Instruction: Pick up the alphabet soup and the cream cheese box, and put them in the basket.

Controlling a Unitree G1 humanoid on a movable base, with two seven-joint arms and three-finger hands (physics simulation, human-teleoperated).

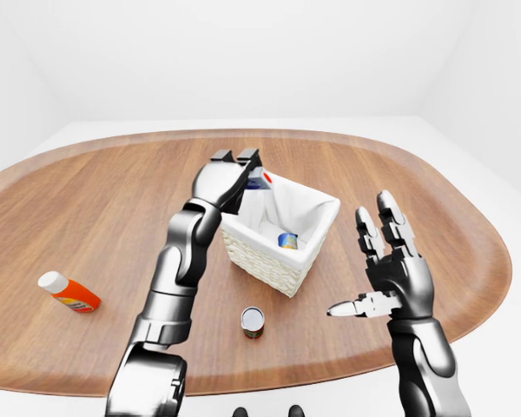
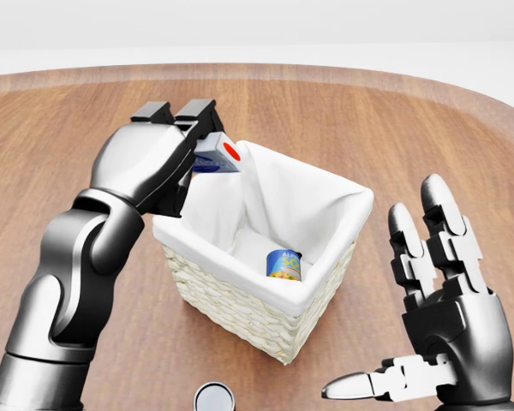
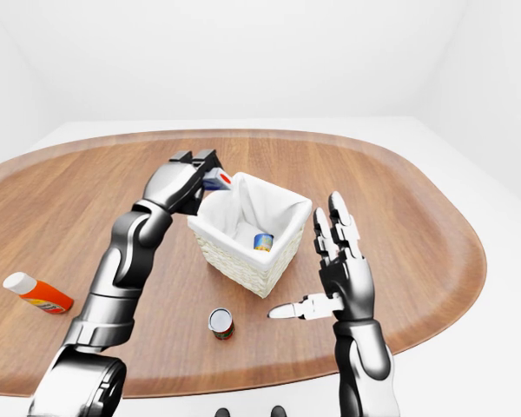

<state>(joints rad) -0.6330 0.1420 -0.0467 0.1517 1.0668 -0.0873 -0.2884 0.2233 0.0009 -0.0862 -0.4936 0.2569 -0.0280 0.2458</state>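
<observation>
A white-lined wicker basket point(image 2: 240, 304) stands in the middle of the wooden table. The alphabet soup can point(image 2: 283, 265), blue and yellow, lies inside it on the liner. My left hand point(image 2: 173, 137) is shut on the cream cheese box point(image 2: 218, 154), a blue and white box with a red dot, and holds it over the basket's upper left rim. My right hand point(image 2: 415, 325) is open and empty to the right of the basket, fingers spread upward.
A small can point(image 1: 253, 321) with a silver top stands on the table below the basket. An orange bottle with a white cap point(image 1: 68, 293) stands at the left. The table's curved edge point(image 1: 330, 369) runs close along the bottom of the views.
</observation>
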